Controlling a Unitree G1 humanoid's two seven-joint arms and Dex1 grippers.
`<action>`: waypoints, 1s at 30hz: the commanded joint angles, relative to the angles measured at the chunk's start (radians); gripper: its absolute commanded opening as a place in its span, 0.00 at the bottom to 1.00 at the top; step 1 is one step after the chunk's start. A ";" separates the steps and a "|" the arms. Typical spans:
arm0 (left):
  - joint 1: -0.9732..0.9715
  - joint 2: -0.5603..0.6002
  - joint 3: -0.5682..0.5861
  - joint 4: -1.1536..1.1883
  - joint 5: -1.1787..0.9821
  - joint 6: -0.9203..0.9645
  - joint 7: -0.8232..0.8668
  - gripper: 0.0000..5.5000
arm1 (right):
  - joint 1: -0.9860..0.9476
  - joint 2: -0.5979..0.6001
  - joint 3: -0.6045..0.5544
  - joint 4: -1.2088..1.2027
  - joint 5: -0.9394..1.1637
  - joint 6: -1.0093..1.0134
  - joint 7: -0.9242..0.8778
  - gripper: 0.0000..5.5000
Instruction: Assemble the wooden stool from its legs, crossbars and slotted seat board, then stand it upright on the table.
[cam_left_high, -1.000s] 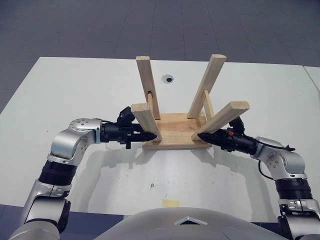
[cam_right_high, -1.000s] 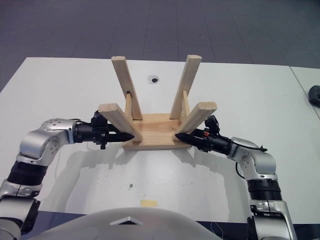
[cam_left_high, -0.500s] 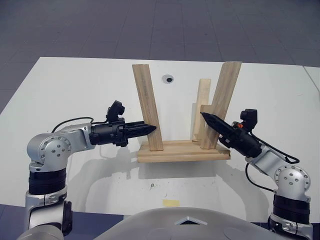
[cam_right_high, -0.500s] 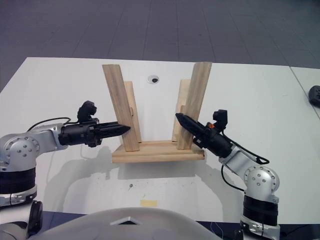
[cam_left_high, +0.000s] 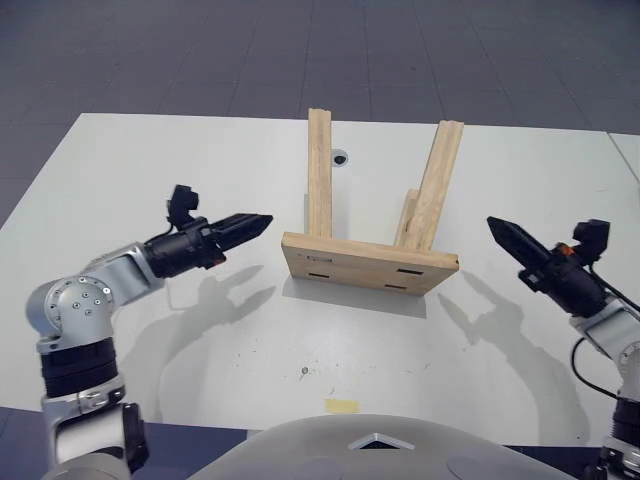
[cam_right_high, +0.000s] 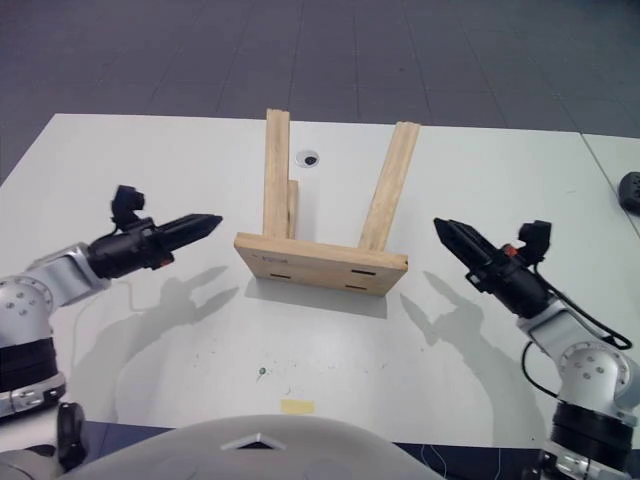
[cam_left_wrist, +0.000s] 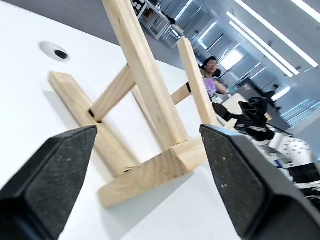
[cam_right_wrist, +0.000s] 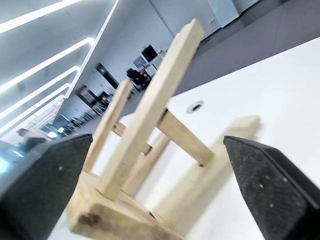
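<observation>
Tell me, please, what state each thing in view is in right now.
stool: assembled, lying on its side, seat board on edge, legs pointing away from the robot; not upright.
left end effector: open, empty, apart from the stool.
right end effector: open, empty, apart from the stool.

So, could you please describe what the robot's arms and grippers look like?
The left arm and right arm have rounded silver-grey joint housings and black ribbed segments. The left gripper and right gripper are slim and black, with tapered pointed fingers, a black wrist camera and thin black cables; the right shows an orange mark.
</observation>
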 joint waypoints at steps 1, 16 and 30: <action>0.078 0.219 -0.230 0.016 0.296 -0.331 -0.293 0.84 | 0.120 -0.148 0.190 0.035 -0.321 -0.222 0.192 0.98; -0.147 -0.071 -0.533 0.341 0.608 -0.727 -0.334 0.89 | -0.179 -0.034 0.463 0.218 -0.542 -0.441 0.310 0.90; -0.136 -0.144 -0.516 0.283 0.499 -0.527 -0.348 0.45 | -0.163 0.033 0.453 0.187 -0.470 -0.312 0.299 0.49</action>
